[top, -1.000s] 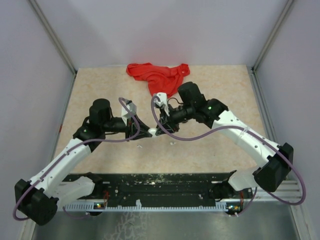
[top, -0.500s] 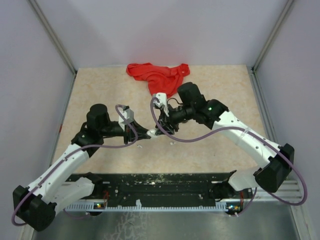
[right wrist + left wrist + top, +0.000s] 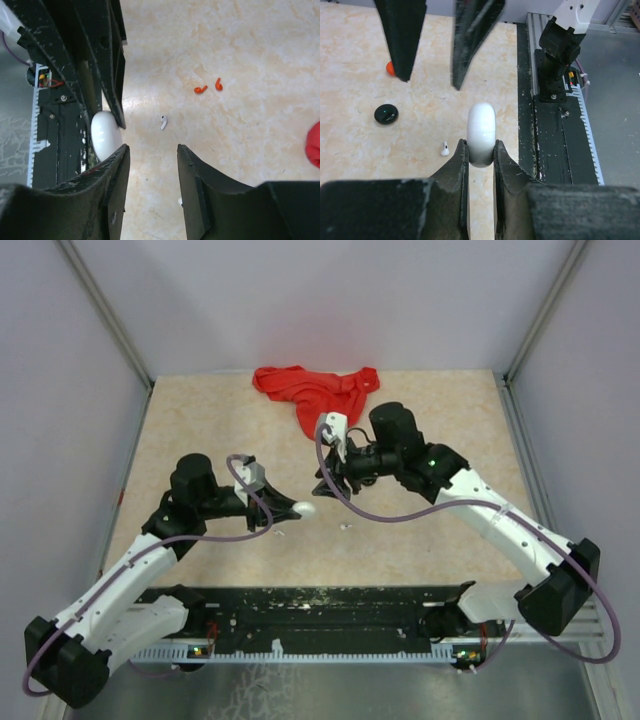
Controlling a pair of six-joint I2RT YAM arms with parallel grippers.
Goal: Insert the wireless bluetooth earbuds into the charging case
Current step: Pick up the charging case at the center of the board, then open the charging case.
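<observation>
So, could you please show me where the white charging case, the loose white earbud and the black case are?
white charging case [image 3: 481, 131], left wrist view, middle of its shell, at the seam.
white earbud [image 3: 444, 148], left wrist view, its small body.
black case [image 3: 385, 114], left wrist view, centre of its top.

Probably red cloth [image 3: 315, 145] cut at edge; case [image 3: 481, 125] base hidden in left hand [image 3: 481, 146].
</observation>
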